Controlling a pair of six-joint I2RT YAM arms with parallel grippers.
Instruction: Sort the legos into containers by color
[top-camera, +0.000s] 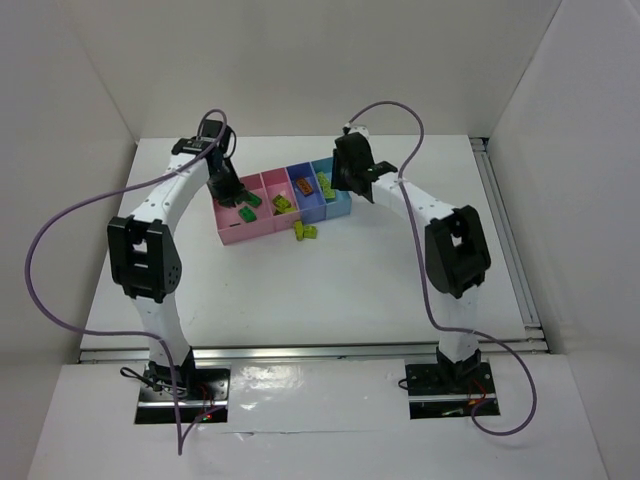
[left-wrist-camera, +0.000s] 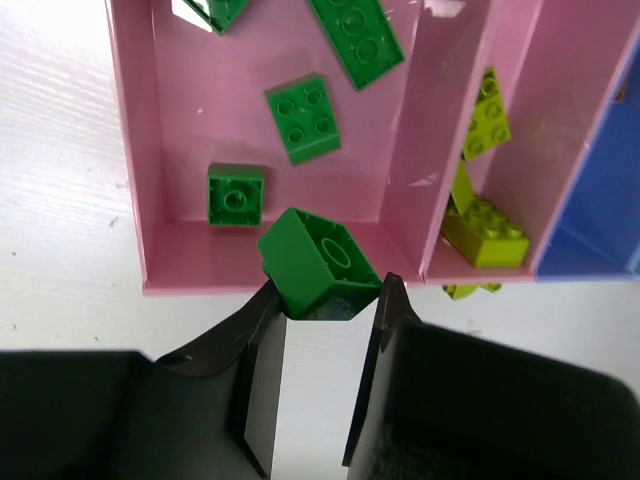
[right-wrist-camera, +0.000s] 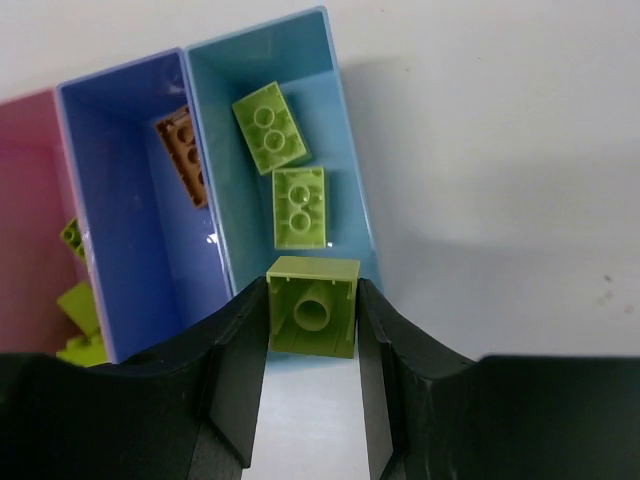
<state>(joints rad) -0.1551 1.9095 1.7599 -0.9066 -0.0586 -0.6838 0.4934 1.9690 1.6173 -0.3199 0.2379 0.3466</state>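
1. While the joined containers (top-camera: 235, 233) sit mid-table, dark green legos (left-wrist-camera: 303, 118) are seen in the end pink bin (left-wrist-camera: 170, 140), yellow-green ones (left-wrist-camera: 485, 232) in the next pink bin (left-wrist-camera: 550, 100) and the light blue bin (right-wrist-camera: 245, 210), and an orange-brown brick (right-wrist-camera: 183, 155) in the dark blue bin (right-wrist-camera: 120, 230).
2. A dark green brick (left-wrist-camera: 318, 262) is clamped in the left gripper (left-wrist-camera: 330, 292) over the pink near wall, and a yellow-green brick (right-wrist-camera: 313, 307) in the right gripper (right-wrist-camera: 312, 298) at the light blue near wall.
3. Just before the row, loose yellow-green bricks (top-camera: 305, 232) lie on the table (top-camera: 300, 290).
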